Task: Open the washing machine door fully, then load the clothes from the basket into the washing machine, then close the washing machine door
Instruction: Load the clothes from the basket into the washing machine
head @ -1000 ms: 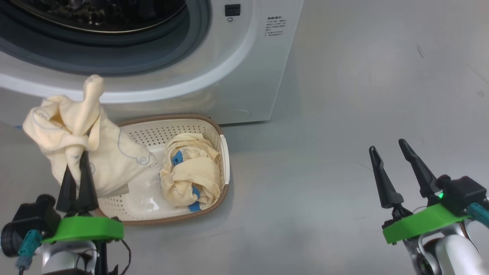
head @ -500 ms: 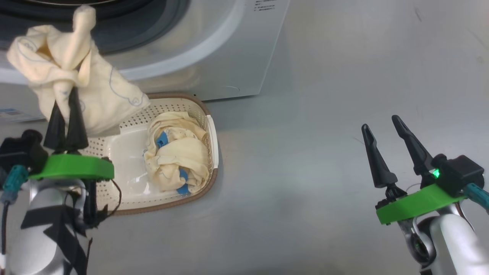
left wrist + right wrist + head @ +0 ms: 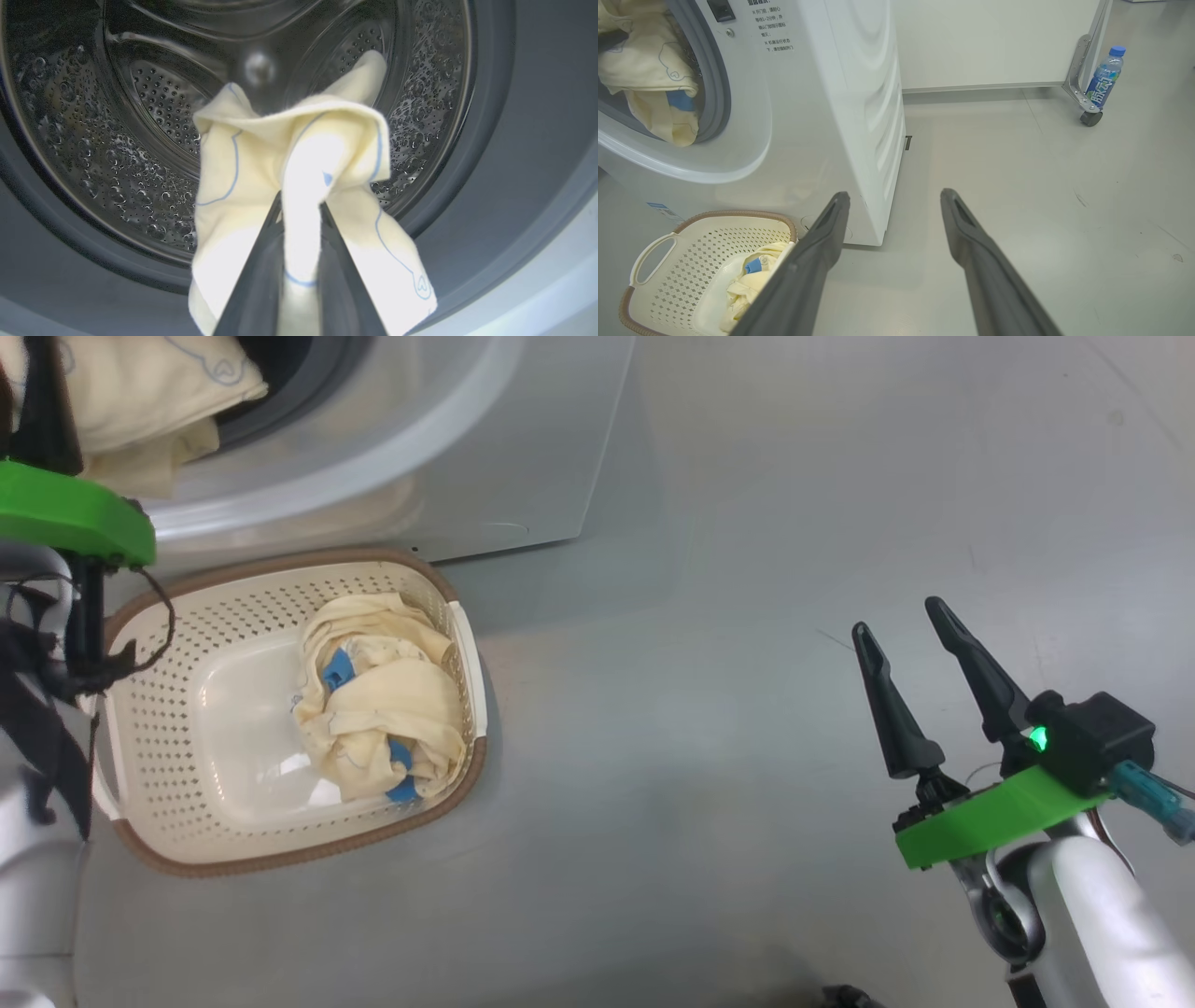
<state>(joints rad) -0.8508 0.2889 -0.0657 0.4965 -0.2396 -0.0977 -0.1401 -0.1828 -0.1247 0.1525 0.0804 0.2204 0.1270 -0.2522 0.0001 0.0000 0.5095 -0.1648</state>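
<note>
The washing machine (image 3: 850, 93) gapes before me. Its steel drum (image 3: 154, 98) lies straight ahead, in line with the fingers of my left gripper (image 3: 301, 210), so I judge a forward push comes next. The basket (image 3: 308, 558) sits on the floor just below the mouth and holds one bundled garment (image 3: 383, 709). My left gripper pinches a pale yellow garment (image 3: 261, 154) at the opening. Its loose tail hangs by the grey gasket (image 3: 717, 93) and could snag there. My right gripper (image 3: 896, 618) hovers spread and empty, well aside. A bottle (image 3: 1104, 79) stands far off.
</note>
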